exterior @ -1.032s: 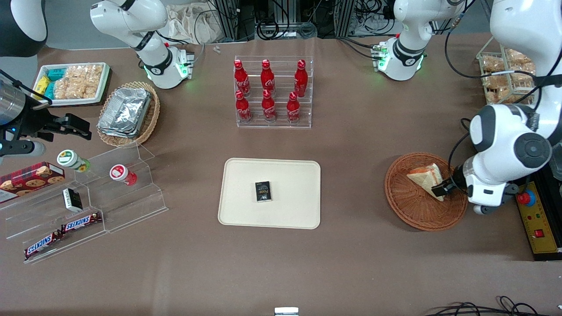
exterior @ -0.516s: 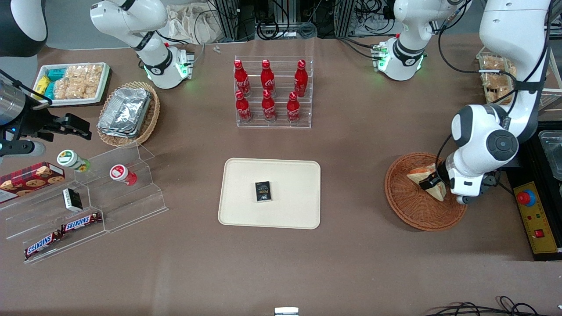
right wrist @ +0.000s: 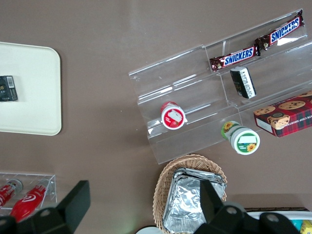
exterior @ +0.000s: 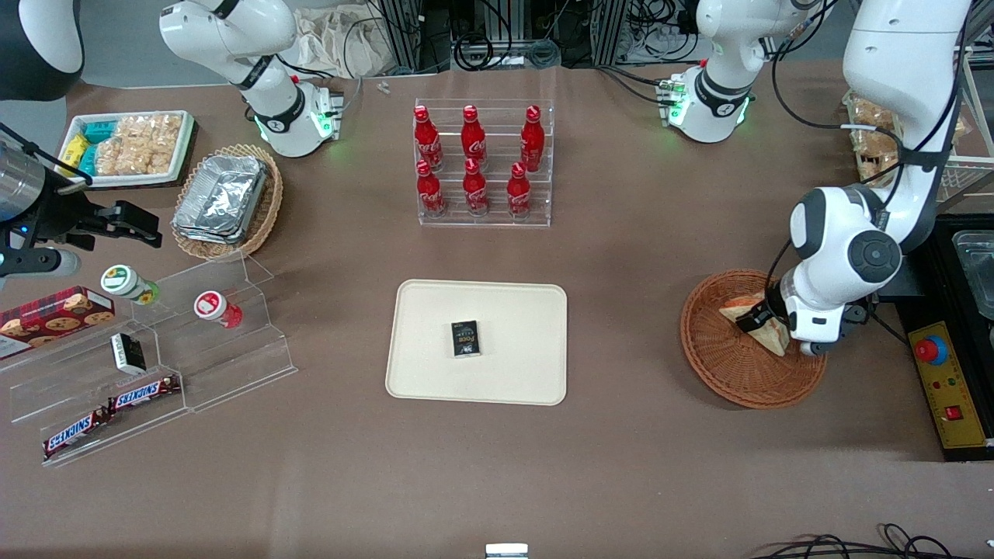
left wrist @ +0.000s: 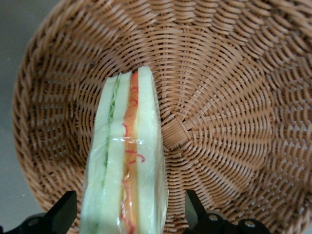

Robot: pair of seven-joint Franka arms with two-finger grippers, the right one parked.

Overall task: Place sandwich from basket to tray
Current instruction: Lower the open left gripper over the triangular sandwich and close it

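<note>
The sandwich (exterior: 769, 336) is a wrapped white-bread wedge lying in the round reddish-brown wicker basket (exterior: 730, 369) toward the working arm's end of the table. My left gripper (exterior: 762, 319) is low over the basket, open, with one finger on each side of the sandwich. In the left wrist view the sandwich (left wrist: 126, 161) stands on edge, showing green and orange filling, between the black fingertips (left wrist: 66, 210), with small gaps to both. The basket weave (left wrist: 234, 97) fills that view. The cream tray (exterior: 505, 373) lies at the table's middle.
A small black box (exterior: 465, 338) lies on the tray. A clear rack of red bottles (exterior: 481, 167) stands farther from the camera than the tray. A black and yellow control box (exterior: 951, 388) sits beside the basket at the table's end.
My left arm has come down lower over the basket and the gripper has shifted along the sandwich toward the tray, settling with its fingers on either side. The sandwich has not moved.
</note>
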